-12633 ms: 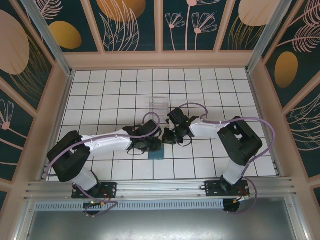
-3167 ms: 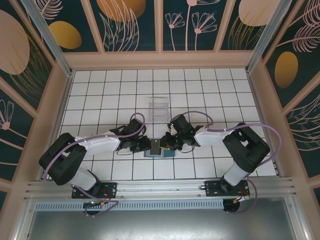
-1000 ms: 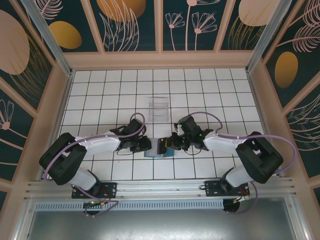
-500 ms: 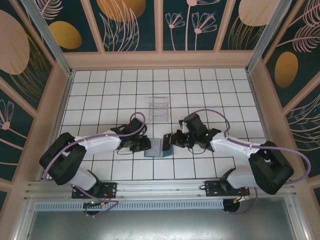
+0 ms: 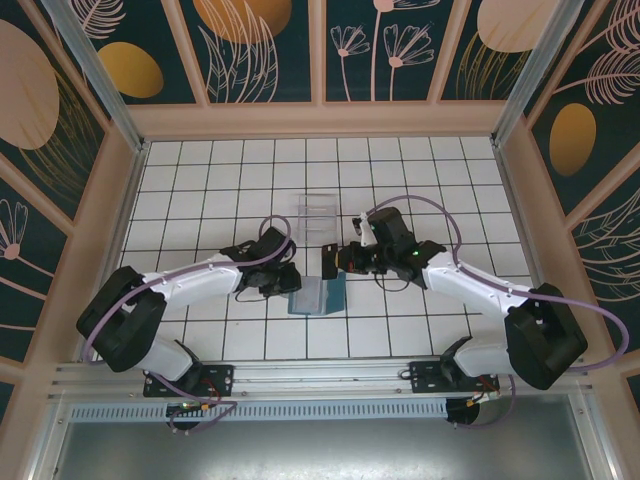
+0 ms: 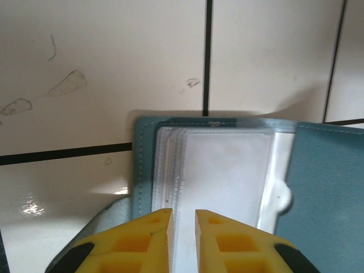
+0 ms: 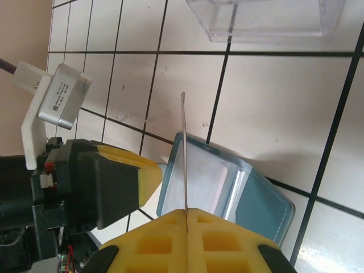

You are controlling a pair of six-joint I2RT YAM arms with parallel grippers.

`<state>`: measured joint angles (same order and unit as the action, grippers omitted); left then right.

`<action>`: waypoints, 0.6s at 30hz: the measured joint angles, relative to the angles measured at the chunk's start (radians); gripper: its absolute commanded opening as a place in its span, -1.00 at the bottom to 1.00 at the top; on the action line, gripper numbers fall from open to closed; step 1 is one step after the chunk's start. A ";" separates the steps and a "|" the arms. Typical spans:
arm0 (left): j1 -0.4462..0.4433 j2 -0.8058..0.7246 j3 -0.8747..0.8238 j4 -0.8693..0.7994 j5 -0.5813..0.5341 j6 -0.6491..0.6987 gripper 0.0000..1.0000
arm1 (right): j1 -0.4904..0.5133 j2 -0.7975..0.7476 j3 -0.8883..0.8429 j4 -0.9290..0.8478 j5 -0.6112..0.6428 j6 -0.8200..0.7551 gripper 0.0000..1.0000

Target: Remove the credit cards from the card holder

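The left claw [image 6: 183, 224] is pressed nearly together, low over the clear sleeves of the open blue wallet [image 6: 324, 187], which lies on the tiled worktop [image 5: 200, 200]. Just right of it, the right claw [image 7: 186, 219] is clamped on a thin card [image 7: 184, 153], held on edge above the wallet. A clear tray [image 5: 318, 215] sits beyond.

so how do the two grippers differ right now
The right gripper has its fingers shut on a dark card, out of the holder; the left gripper has no card. The right one is lifted, while the left sits low over the holder's clear sleeves. The left's fingers leave a narrow gap, and whether they pinch the holder is unclear. Both have yellow fingers and work at the open holder.
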<state>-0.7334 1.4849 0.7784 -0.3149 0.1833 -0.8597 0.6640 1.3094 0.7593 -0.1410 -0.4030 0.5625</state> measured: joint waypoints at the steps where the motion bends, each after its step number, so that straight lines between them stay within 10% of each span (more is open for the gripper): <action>1: 0.000 -0.007 0.002 0.001 0.003 0.000 -0.62 | -0.003 0.000 0.000 -0.001 0.003 -0.018 -1.00; 18: 0.000 -0.017 0.013 0.050 -0.043 0.002 -0.57 | -0.021 0.056 0.251 -0.137 0.171 -0.611 -1.00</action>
<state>-0.7334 1.4681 0.7914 -0.2653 0.1402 -0.8574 0.6426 1.3659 1.0107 -0.2779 -0.2321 -0.0486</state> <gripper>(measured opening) 0.214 0.051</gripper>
